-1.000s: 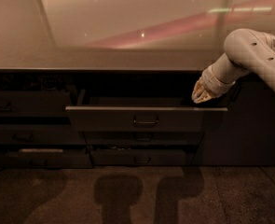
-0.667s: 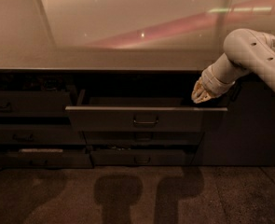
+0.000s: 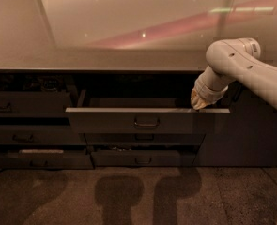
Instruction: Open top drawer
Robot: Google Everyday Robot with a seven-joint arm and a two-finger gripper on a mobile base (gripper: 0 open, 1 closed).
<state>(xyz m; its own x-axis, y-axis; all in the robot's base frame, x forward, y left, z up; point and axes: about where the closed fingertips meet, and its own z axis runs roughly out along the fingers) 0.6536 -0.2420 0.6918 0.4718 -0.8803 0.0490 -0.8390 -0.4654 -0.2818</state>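
My gripper [image 3: 198, 102] sits at the right end of the top drawer [image 3: 110, 121], its pale tip right at the upper edge of the drawer front. It is closed, but from here I cannot tell whether it has hold of that edge. The white arm [image 3: 250, 71] comes in from the right and bends down at a rounded joint just above the gripper.

The top drawer stands pulled out from the cabinet, just under the counter [image 3: 110, 60]. Its wide dark front juts toward me, and the loop handle [image 3: 146, 123] at its centre is well apart from the gripper. The tray's left side wall runs back into the dark opening.

Directly below it are a middle drawer [image 3: 175, 139] and a bottom drawer [image 3: 175, 158], both narrower. To the left is a separate stack of drawers [image 3: 30, 135]. Dark rounded shadows lie on the floor [image 3: 232, 196] in front of the cabinet.
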